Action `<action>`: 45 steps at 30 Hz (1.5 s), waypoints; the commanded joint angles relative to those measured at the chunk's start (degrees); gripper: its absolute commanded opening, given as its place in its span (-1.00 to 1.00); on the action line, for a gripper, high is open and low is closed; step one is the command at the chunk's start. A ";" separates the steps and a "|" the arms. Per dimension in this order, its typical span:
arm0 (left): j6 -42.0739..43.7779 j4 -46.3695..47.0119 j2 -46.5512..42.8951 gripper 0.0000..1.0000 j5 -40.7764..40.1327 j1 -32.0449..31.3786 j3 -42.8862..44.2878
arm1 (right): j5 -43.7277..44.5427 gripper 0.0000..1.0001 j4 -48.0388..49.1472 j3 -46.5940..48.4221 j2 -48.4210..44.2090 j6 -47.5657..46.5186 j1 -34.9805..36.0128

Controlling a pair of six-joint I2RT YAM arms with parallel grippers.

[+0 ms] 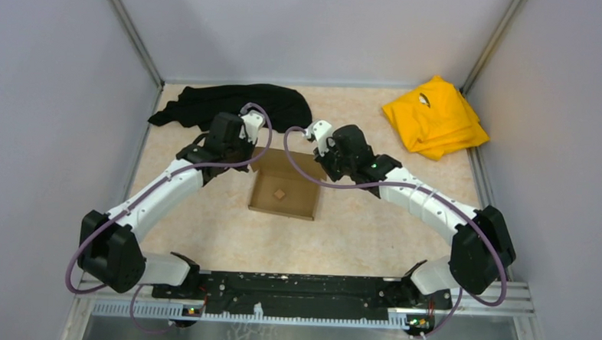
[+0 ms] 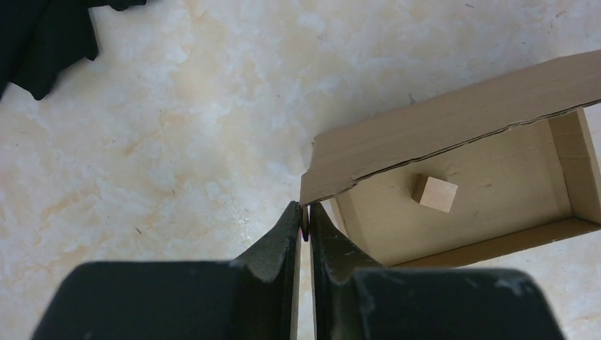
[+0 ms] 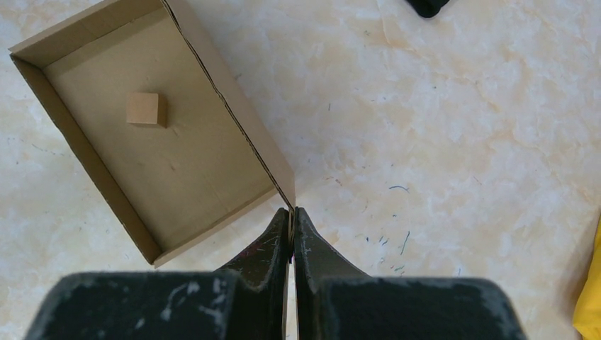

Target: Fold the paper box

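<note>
1. Near the middle of the surface [image 1: 372, 234], between the two arms, sits the paper box [image 1: 300, 197], a shallow brown cardboard tray with its open side up.
2. Its far flap [image 2: 453, 117] is raised off the surface and leans over the back of the tray. The other three walls stand low and upright.
3. A small wooden cube [image 2: 435, 193] lies on the floor of the paper box, clear of all the walls.
4. The left claw [image 2: 305, 223] is clenched on the left corner of that flap. Its two dark fingers are pressed nearly together with only the thin cardboard edge between them.
5. The right claw [image 3: 291, 227] is clenched the same way on the flap's right corner, where the cardboard edge runs down into the narrow slit between its fingers.
6. Both arms reach forward from their bases at the near edge and bend inward, so their wrists meet the paper box at its two far corners.
7. A black cloth [image 1: 232, 104] lies crumpled at the far left of the surface, behind the left arm and apart from the paper box.
8. A yellow cloth [image 1: 436, 117] lies folded at the far right corner, well apart from everything else.
9. The surface has a pale, marbled beige pattern with a few small dark marks near the right claw, and grey walls close it in on three sides.
</note>
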 commanded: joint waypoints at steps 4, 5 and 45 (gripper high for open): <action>-2.02 0.71 0.31 -0.76 -0.54 0.04 2.44 | 1.53 -1.00 0.44 4.91 1.01 -0.33 0.82; -2.17 0.71 0.13 -0.76 -0.59 0.04 2.45 | 2.00 -1.00 0.16 5.27 1.15 -0.18 0.79; -13.72 1.91 5.61 -0.84 -1.79 -6.27 7.58 | 7.36 -1.00 -7.45 20.43 13.31 17.94 0.84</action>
